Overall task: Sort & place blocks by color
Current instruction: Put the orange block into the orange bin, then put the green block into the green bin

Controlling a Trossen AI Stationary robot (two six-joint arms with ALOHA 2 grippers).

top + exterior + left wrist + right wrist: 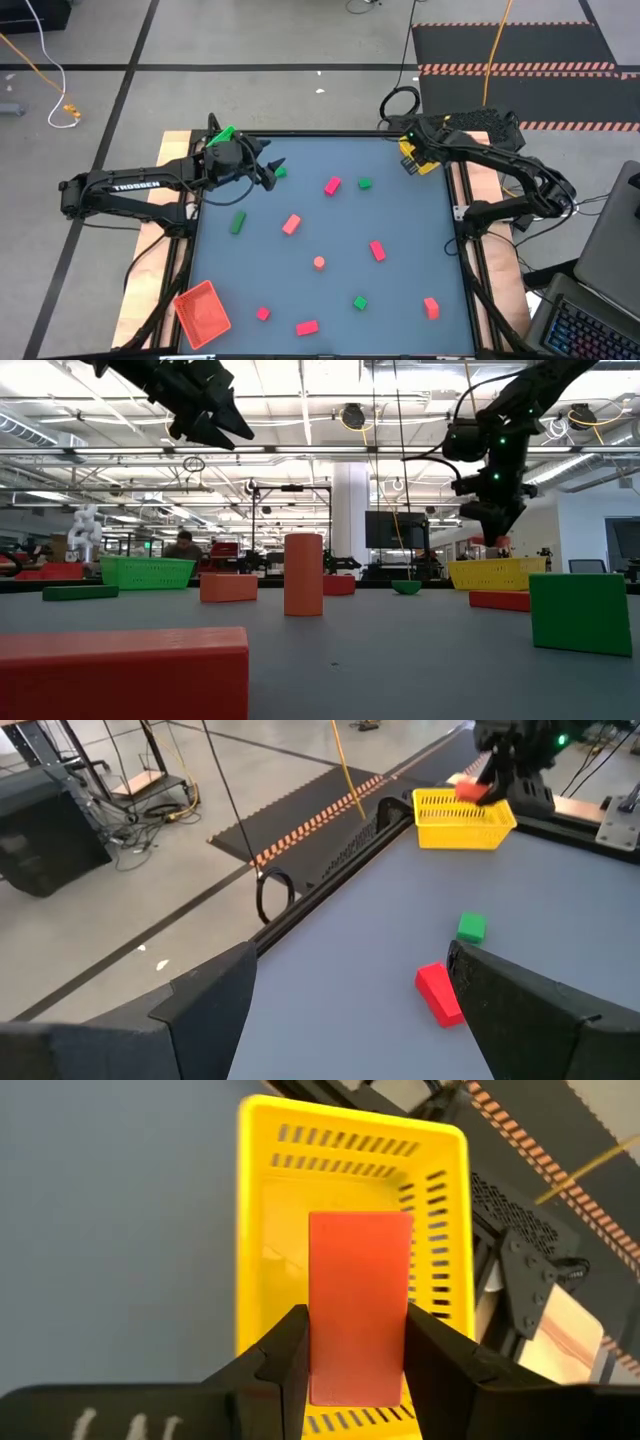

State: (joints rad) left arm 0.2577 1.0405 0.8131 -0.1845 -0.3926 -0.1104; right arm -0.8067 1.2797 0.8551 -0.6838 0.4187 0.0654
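Note:
My right gripper (pixel 360 1375) hangs over the yellow tray (pixel 265 1230) at the table's far right corner and is shut on a salmon-orange bar block (pixel 360 1280). My left gripper (pixel 270 167) is open and holds nothing. It hovers near the far left, beside the green tray (pixel 222 134), with a small green block (pixel 280 172) close by on the table. The other blocks lie flat on the blue table: pink-red (pixel 332 185), green (pixel 365 183), a green bar (pixel 237 222) and salmon (pixel 291 224); a round orange one (pixel 319 262) stands on end. My right gripper pinches the salmon-orange bar between its two fingers (pixel 290 1365), one on each long side near its end (pixel 360 1360). The fingers come from above, pointing down. The bar is lifted clear, above the inside of the yellow tray.
A red tray (pixel 203 310) sits at the near left corner. Further blocks lie toward the near edge: red (pixel 377 250), green (pixel 360 302), red (pixel 431 307), red (pixel 262 314) and red (pixel 307 327). Open table lies between them. A laptop (pixel 590 320) stands off the table's right.

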